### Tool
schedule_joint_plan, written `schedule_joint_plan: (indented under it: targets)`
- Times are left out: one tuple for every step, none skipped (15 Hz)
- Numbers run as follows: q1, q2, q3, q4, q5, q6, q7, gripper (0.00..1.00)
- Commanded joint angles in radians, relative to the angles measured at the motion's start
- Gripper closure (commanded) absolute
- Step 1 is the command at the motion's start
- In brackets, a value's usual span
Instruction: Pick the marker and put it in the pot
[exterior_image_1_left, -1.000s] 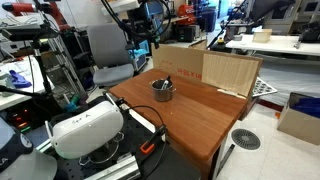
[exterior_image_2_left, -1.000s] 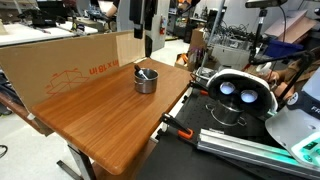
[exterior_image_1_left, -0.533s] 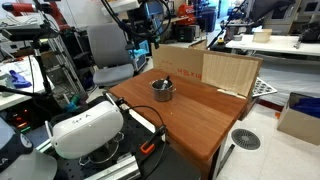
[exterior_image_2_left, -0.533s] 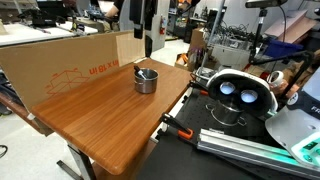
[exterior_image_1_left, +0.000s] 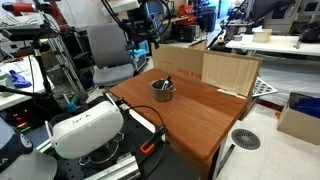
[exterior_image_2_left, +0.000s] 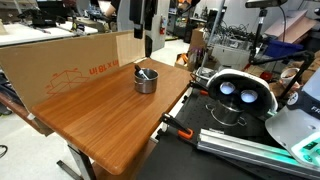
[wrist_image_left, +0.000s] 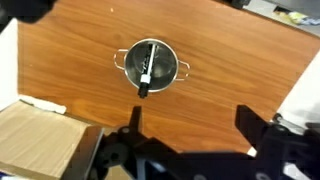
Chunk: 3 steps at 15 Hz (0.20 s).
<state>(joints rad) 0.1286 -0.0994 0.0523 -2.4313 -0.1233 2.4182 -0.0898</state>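
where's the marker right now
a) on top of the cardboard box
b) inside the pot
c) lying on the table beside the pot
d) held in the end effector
b, the wrist view shows the marker lying inside the pot, and the open end effector holds nothing.

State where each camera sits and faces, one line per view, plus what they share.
Exterior view: off a table corner, looking across the table at the pot; dark arm hangs above it.
Exterior view: off another side, looking over the table at the pot and cardboard box; arm at the top edge.
Wrist view: high up, looking straight down at the pot holding the marker; open claw at the bottom edge.
Shared: all three show the pot.
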Motion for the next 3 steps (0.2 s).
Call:
schedule_joint_plan:
  targets:
    - [-0.014, -0.001, 0.014, 0.001, 0.003, -0.003, -0.002, 0.0]
    - [-0.014, -0.001, 0.014, 0.001, 0.003, -0.003, -0.002, 0.0]
    - [-0.014, -0.001, 0.014, 0.001, 0.003, -0.003, -0.002, 0.0]
